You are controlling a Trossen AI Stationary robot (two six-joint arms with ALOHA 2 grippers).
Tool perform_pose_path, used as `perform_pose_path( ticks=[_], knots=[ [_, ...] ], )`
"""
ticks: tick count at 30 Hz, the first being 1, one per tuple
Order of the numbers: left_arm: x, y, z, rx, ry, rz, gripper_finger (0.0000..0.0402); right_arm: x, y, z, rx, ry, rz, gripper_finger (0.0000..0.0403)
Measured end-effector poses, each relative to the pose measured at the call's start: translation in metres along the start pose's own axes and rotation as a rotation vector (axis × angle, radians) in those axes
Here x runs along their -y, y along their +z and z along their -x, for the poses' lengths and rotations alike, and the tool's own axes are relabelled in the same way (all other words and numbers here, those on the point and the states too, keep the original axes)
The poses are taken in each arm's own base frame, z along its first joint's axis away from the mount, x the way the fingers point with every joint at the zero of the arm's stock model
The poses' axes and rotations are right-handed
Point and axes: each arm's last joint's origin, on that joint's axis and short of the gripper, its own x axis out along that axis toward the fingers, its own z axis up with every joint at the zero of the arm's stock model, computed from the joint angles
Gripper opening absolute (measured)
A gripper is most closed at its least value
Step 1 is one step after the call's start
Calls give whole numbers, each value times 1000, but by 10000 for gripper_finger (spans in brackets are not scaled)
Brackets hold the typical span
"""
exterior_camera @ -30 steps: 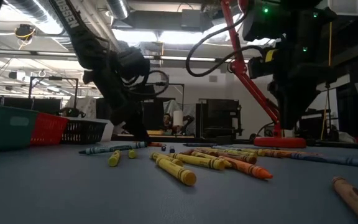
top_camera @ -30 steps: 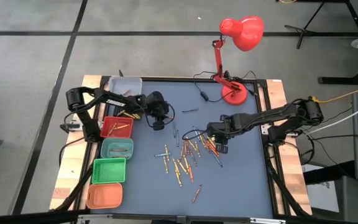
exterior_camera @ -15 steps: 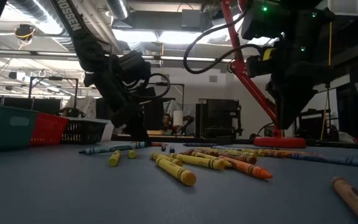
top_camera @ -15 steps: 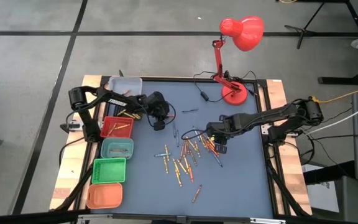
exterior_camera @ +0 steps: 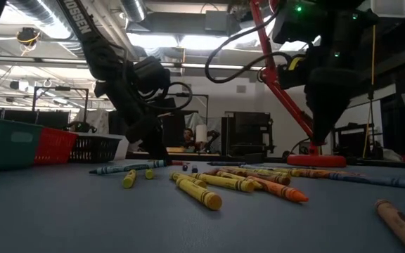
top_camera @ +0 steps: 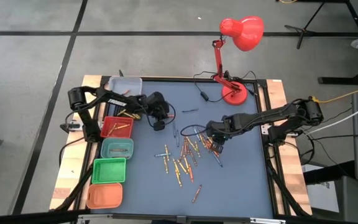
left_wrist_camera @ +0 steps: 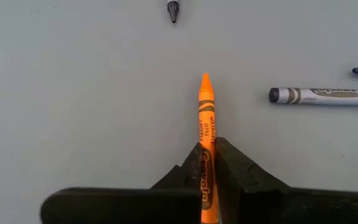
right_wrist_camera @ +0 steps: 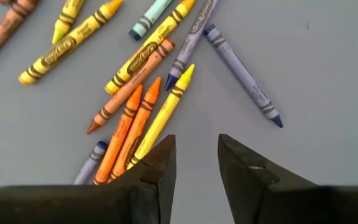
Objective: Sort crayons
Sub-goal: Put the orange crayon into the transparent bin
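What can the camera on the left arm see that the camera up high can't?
Only the left wrist view shows the left gripper shut on one orange crayon, close enough to see its wrapper. Only the high view shows the red lamp, the row of bins and the right gripper above the crayon pile. Both show the blue-grey table with loose crayons on it.

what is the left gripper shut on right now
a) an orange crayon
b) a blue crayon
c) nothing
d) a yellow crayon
a: in the left wrist view the left gripper has its fingers closed on an orange crayon, whose tip points out ahead over the table.
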Motion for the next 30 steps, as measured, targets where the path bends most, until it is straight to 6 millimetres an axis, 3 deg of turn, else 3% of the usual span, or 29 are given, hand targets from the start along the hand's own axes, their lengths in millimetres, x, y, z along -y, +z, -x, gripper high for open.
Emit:
perform_pose_path(
  ticks=[5, 17, 24, 30],
  knots=[
    [0, 6, 15, 34, 23, 19, 5, -1, 1, 0, 16, 8, -28, 117],
    [-8, 26, 80, 169, 169, 30, 5, -1, 5, 0, 67, -24, -33, 117],
    [-27, 20, 123, 168, 369, 105, 5, -1, 5, 0, 67, -24, -33, 117],
    [-47, 3, 148, 95, 527, 193, 5, -1, 5, 0, 67, -25, -33, 117]
  ],
)
